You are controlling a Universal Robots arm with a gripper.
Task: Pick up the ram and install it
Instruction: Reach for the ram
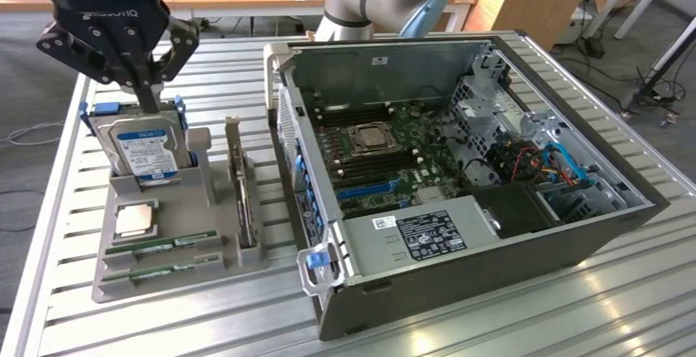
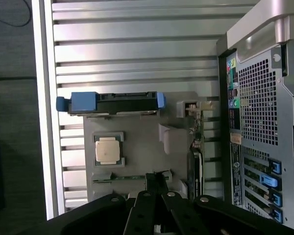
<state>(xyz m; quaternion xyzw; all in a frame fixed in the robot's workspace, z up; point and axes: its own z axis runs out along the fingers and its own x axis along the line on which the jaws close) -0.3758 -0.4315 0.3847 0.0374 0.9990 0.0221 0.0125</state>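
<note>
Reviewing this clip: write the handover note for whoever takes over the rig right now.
Gripper: shut, holding nothing, hovering above the grey parts tray.
Ram: lies in its tray slot, with the second stick alongside it.
Computer case: open, beside the tray.
Done: nothing yet.
Left: pick up a ram and install it.

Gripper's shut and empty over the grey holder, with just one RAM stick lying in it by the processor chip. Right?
Not quite. The exterior view shows two RAM sticks in the holder, a first stick and a second stick. The gripper is shut and empty over it, and the processor chip lies beside them.
</note>
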